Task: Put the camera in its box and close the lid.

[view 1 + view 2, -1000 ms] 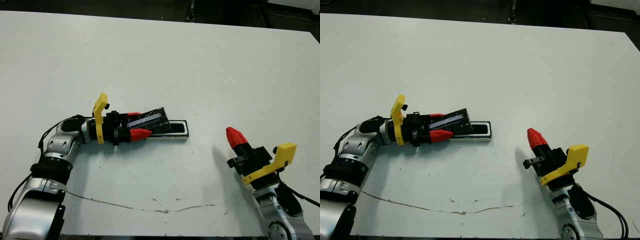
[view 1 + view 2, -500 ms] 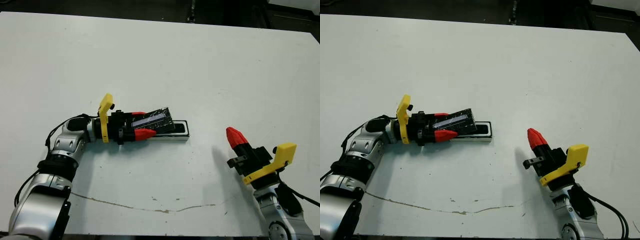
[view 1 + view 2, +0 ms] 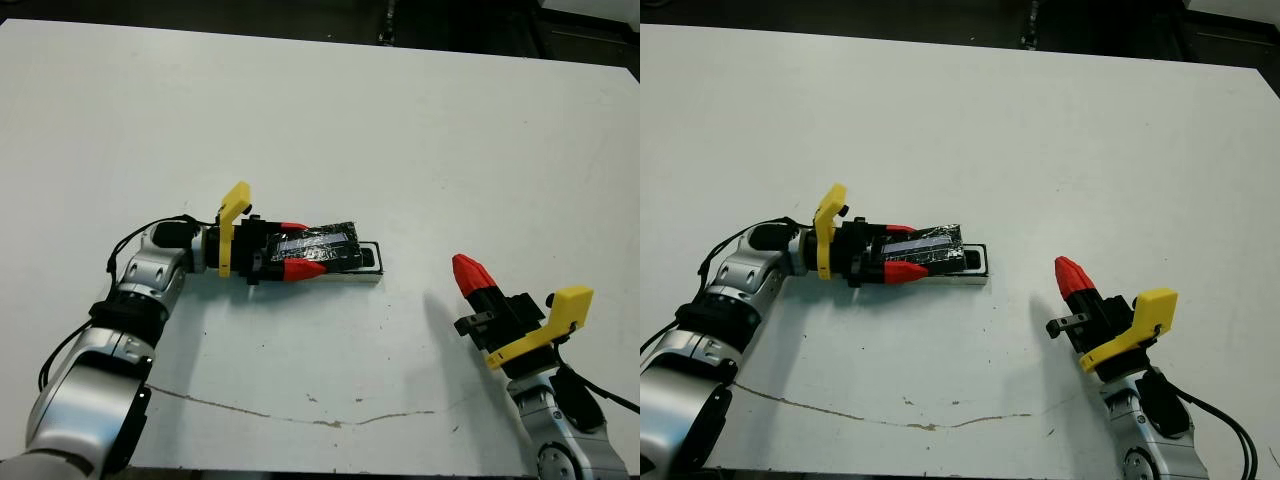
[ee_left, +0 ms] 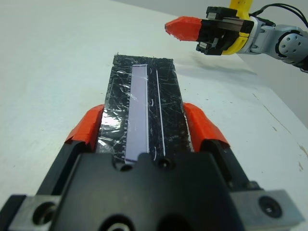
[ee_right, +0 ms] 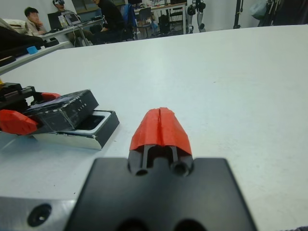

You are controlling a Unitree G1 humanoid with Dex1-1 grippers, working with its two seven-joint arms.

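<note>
1. The white counter (image 3: 400, 120) carries a thin crack line near its front edge; people sit at desks beyond.
2. The box (image 3: 368, 268) sits left of centre.
3. The left tool (image 3: 300, 248) grips the lid (image 3: 325, 243), tilted over the box.
4. The right tool (image 3: 470, 274), pinched together and holding nothing, hovers near the front right corner.

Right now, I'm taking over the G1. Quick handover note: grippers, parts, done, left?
Left gripper: shut on the lid, holding it tilted over the box, whose far end is uncovered.
Right gripper: shut, empty, apart from the box on the robot's right side of the white table.
Camera: not visible as a separate item; the dark thing seen in the open end of the box may be it, cannot confirm.
Done: lid picked up and brought over the box.
Left: lower and square the lid onto the box, release, confirm the camera is inside.
</note>
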